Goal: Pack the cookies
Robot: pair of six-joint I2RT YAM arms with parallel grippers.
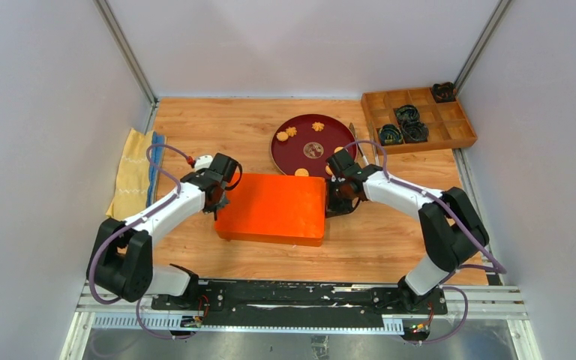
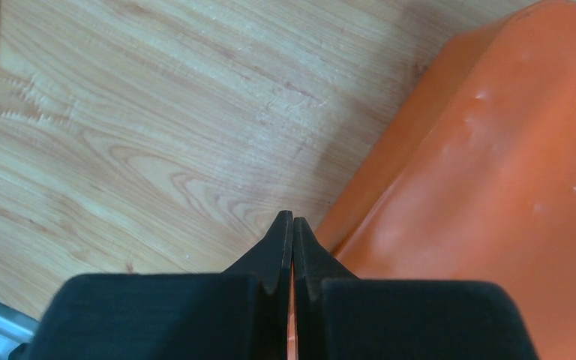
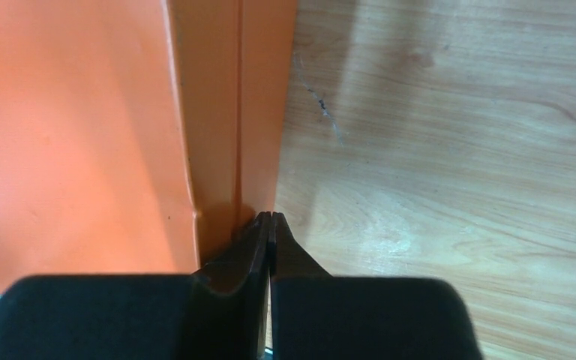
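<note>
An orange box (image 1: pixel 274 208) lies closed in the middle of the table. Behind it a dark red plate (image 1: pixel 330 135) holds cookies (image 1: pixel 291 133): golden flower-shaped ones and a golden round one (image 1: pixel 301 172) at the near rim. My left gripper (image 1: pixel 217 204) (image 2: pixel 292 219) is shut, its tips at the box's left edge (image 2: pixel 487 187). At the box's right wall (image 3: pixel 240 112), low by the table, my right gripper (image 1: pixel 337 202) (image 3: pixel 270 216) is also shut. I see nothing held between either pair of fingers.
A wooden compartment tray (image 1: pixel 450 139) with black coiled rings (image 1: pixel 407 115) stands at the back right. A thin metal tool (image 1: pixel 358 144) lies right of the plate. A yellow cloth (image 1: pixel 131 172) lies at the left wall. Walls close in three sides.
</note>
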